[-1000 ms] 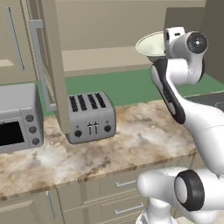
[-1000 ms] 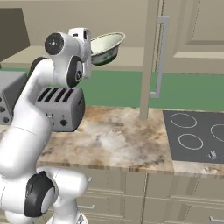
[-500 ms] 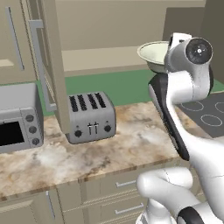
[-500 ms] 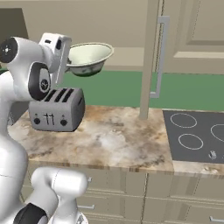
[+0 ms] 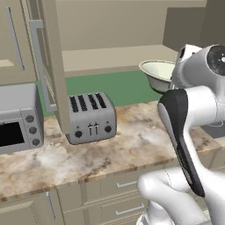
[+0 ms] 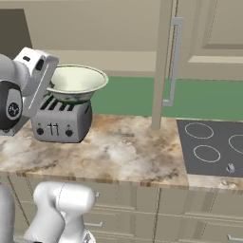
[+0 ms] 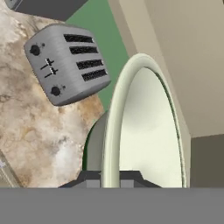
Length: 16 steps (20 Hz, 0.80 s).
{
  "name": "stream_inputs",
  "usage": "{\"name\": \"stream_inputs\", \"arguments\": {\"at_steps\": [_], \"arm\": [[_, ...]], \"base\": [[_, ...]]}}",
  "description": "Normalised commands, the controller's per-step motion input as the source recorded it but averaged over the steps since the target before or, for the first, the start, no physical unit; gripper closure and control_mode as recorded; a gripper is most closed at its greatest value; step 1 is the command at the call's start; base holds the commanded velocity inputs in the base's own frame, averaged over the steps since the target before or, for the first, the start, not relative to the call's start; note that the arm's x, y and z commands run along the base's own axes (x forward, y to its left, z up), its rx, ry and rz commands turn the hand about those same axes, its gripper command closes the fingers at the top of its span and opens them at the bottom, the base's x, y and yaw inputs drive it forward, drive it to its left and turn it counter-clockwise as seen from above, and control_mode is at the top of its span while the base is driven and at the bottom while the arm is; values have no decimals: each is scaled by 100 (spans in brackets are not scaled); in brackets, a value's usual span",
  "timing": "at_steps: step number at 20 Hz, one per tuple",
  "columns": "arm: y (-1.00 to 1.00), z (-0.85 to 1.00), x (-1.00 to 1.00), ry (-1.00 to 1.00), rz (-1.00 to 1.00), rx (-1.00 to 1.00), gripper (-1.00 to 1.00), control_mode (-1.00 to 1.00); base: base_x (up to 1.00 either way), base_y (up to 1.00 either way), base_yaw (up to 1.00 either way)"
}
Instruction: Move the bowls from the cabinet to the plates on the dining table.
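Gripper (image 7: 110,177) pinching thin rim of round, deep, cream-inside bowl (image 6: 76,81).

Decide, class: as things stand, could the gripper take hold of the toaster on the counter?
Probably not. The gripper is shut on the rim of the cream bowl, held in the air to the right of the toaster, so its fingers are not free.

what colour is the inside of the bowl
Cream, pale off-white inside the bowl; the right base view shows it best.
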Motion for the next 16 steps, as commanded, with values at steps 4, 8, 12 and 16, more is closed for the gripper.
{"name": "stream_inputs", "arguments": {"at_steps": [4,8,12,16], "arm": [[0,-35,-77,0,9,6,100,-100],[0,-50,-48,0,11,2,100,-100],[8,-48,-1,2,10,0,100,-100],[9,-12,-1,3,4,0,100,-100]], "base": [[0,0,0],[0,0,0],[0,0,0],[0,0,0]]}}
